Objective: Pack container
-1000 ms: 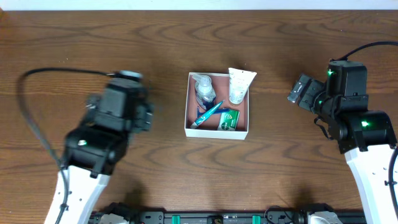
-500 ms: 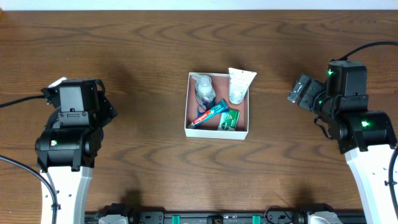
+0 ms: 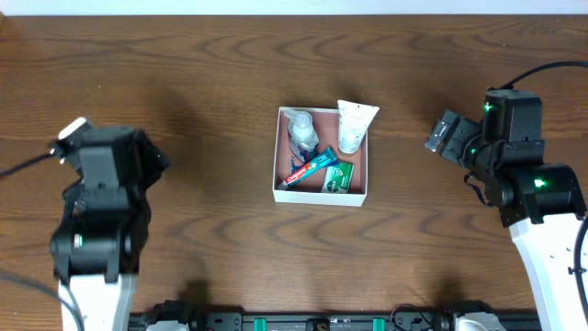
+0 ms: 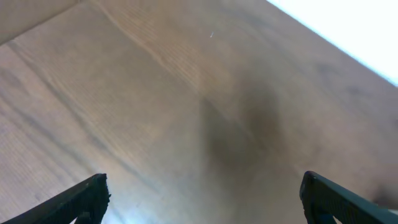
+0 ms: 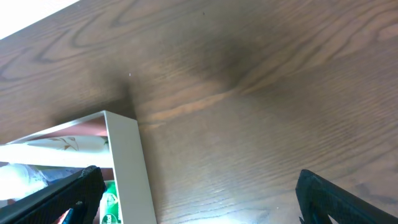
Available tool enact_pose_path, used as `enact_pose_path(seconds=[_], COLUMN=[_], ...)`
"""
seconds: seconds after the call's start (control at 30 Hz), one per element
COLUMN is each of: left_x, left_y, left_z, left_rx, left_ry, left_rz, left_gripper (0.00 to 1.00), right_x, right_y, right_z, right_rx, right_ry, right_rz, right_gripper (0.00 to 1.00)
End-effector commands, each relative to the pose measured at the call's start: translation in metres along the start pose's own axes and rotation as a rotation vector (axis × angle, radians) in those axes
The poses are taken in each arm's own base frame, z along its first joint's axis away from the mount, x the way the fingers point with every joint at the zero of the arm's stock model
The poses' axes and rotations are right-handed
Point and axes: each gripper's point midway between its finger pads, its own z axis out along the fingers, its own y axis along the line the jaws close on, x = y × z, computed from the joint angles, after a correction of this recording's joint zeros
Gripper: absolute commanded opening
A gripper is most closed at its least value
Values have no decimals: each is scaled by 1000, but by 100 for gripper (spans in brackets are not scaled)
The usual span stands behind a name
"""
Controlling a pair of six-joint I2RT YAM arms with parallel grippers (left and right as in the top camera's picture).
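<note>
The container (image 3: 317, 195), a shallow white-walled box with a reddish-brown inside, sits mid-table. In it lie a clear bottle (image 3: 301, 133), a white tube (image 3: 353, 126), a red-and-teal toothpaste box (image 3: 310, 167) and a small green soap box (image 3: 339, 176). My left gripper (image 3: 147, 158) is far to the left of it, open and empty over bare wood (image 4: 202, 199). My right gripper (image 3: 446, 135) is open and empty just right of the container (image 5: 199, 199). The container's right wall (image 5: 127, 168) shows beside its left finger.
Dark wooden table (image 3: 230, 74) all round the container. A pale wall edge runs along the far side of the table (image 4: 348, 31). The left arm's cable (image 3: 23, 165) trails off at the left edge.
My left arm has swung away from the container to the far left and drawn back. The toothpaste box has settled flat in the container. The right arm has not moved.
</note>
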Motion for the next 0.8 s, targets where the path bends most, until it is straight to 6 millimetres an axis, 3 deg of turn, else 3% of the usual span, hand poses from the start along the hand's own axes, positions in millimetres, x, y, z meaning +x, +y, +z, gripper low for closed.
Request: enact_pose_path(seconds=[0.0,0.3,0.6,0.77], left_x=[7,46,114,140], left_y=[8,18,40,45], left_z=[-6,-1,30,44], left_rx=[31,179,208,217], left_ry=[-42,-139,-119,-99], left_rz=[-40,-158,-193,-186], left_gripper=[98,98,98,98], right_x=[-4,-4,-4,-4], right_y=[-3,-3,-3,-3], right_z=[-1,-1,-1,-1], right_rx=[9,9,9,9], right_ry=[-9,-9,-9,-9], right_rz=[2,2,2,2], right_gripper=[99,99,99,99])
